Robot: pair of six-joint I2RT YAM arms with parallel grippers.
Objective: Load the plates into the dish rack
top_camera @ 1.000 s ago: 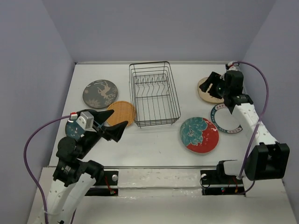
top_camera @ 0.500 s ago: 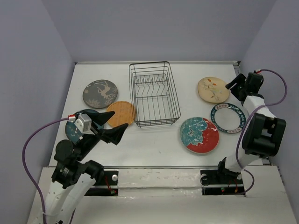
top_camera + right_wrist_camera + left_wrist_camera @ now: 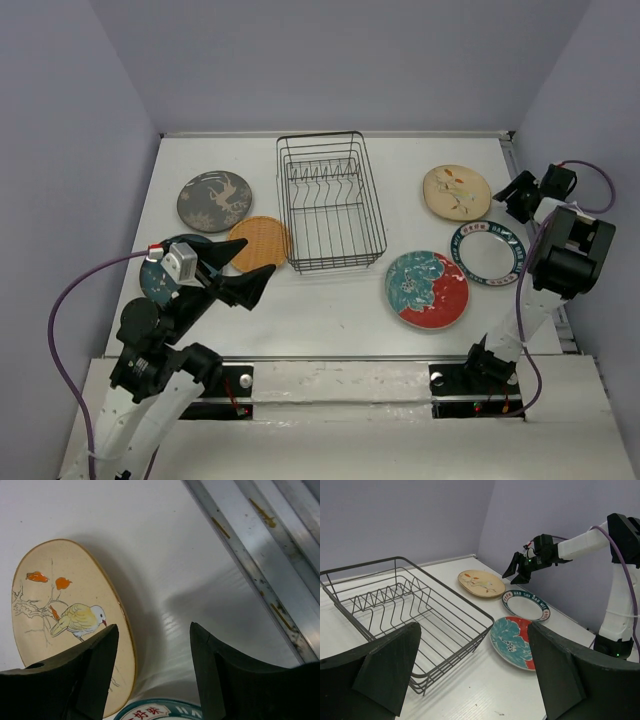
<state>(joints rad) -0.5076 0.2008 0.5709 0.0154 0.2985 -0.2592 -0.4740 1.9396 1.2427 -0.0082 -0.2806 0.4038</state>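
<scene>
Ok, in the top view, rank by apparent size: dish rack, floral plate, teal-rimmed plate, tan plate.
1. dish rack
2. red-and-teal floral plate, though it lies nearer the camera
3. teal-rimmed plate and tan plate: too alike to rank.

Left of the dish rack (image 3: pixel 331 203): the deer-patterned plate (image 3: pixel 214 200), the plain plate (image 3: pixel 262 243) just beside its near corner, a partly hidden plate (image 3: pixel 157 283) farther out. Right: bird plate (image 3: pixel 456 192) behind, lettered plate (image 3: pixel 487 253), floral plate (image 3: pixel 427 289) nearest.

Lilac walls (image 3: pixel 330 60); white table (image 3: pixel 400 150) — metal-edged, seemingly
</scene>
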